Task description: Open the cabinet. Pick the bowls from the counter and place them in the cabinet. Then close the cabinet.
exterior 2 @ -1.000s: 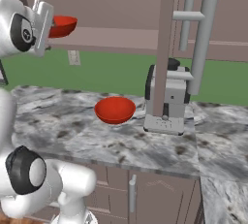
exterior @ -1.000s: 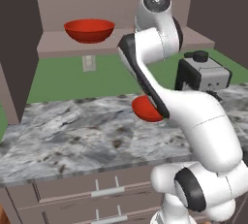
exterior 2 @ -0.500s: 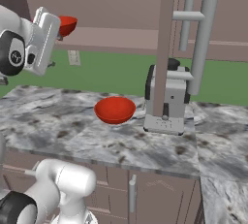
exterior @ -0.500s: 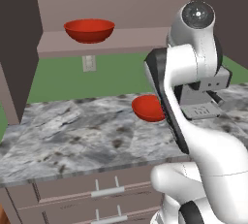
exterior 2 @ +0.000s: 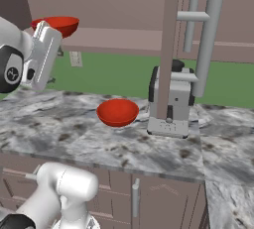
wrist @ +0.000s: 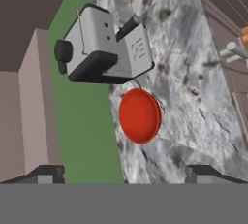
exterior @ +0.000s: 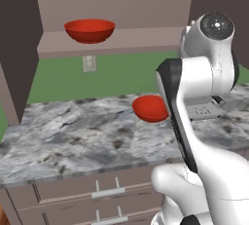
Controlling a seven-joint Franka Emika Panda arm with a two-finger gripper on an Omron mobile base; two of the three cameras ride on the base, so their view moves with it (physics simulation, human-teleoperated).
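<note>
One glossy red round bowl (exterior: 89,30) already sat on the open mauve-brown wall cabinet's (exterior: 121,41) inner shelf; the other (exterior 2: 117,112) waited on the grey-and-white marbled worktop (exterior: 73,139), just beside the boxy coffee machine (exterior 2: 171,101). Over the last second the arm had swung away from the shelf toward that bowl (half the placing done). The hand view alone showed the hand (wrist: 123,172) released, fingers spread wide, nothing between them.
</note>
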